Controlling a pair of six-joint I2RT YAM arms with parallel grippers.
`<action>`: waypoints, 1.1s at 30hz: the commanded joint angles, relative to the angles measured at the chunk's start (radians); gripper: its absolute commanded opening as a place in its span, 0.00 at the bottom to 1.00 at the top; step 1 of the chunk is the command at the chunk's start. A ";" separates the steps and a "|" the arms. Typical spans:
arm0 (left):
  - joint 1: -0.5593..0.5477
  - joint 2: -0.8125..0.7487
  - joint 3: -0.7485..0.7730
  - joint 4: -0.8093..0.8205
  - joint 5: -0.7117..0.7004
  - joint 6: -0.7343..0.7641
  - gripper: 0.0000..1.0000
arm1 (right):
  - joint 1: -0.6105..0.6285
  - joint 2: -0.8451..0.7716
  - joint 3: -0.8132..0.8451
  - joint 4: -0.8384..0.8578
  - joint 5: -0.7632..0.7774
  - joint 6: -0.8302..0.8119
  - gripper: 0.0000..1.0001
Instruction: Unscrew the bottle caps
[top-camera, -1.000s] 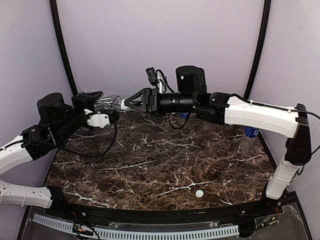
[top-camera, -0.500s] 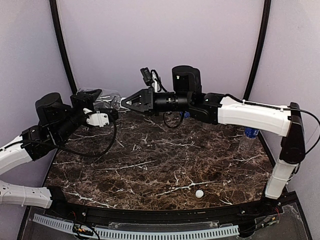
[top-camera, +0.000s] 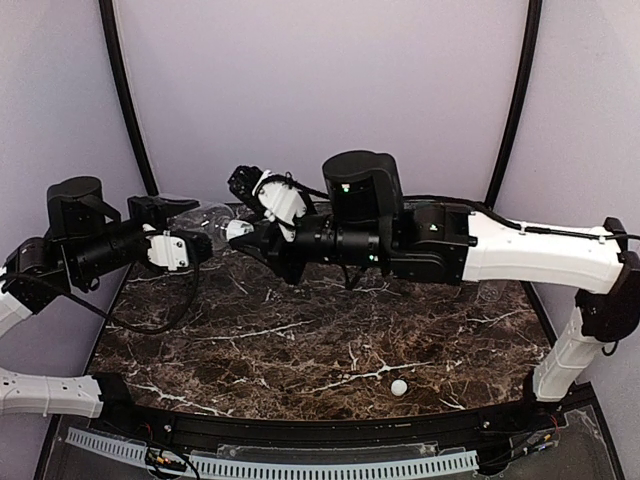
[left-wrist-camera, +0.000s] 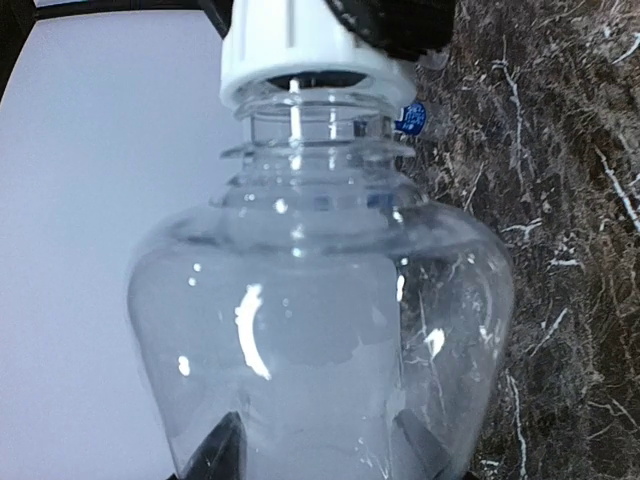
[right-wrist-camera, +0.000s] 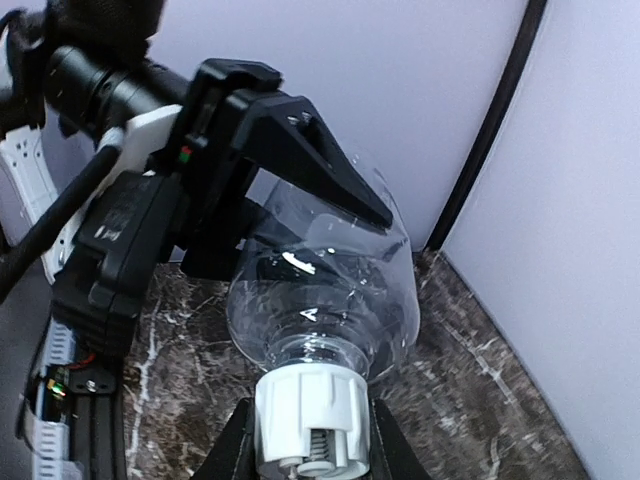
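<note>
Left tool (top-camera: 205, 232) grasped the clear bottle (left-wrist-camera: 320, 300); right tool (right-wrist-camera: 308, 447) was clenched on its white cap (left-wrist-camera: 300, 50). Unscrewing was in hand. Next move apparently required twisting the cap off.

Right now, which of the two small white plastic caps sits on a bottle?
The white cap on the clear plastic bottle held aloft; the other cap lies loose near the marble table's front edge.

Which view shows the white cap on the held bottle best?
Right wrist: the cap sits large at lower centre, ridges clear, clamped in the right gripper. Left wrist shows the cap from the bottle side, its top cropped by the frame. Top external shows only a small white spot.
</note>
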 joint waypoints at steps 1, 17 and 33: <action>-0.005 0.009 0.076 -0.268 0.180 -0.118 0.47 | 0.140 -0.028 -0.073 0.081 0.290 -0.627 0.00; -0.005 0.040 0.111 -0.484 0.297 -0.163 0.47 | 0.265 0.006 -0.360 0.711 0.597 -1.792 0.00; -0.005 0.031 0.100 -0.463 0.285 -0.176 0.47 | 0.254 0.028 -0.377 0.800 0.599 -1.837 0.00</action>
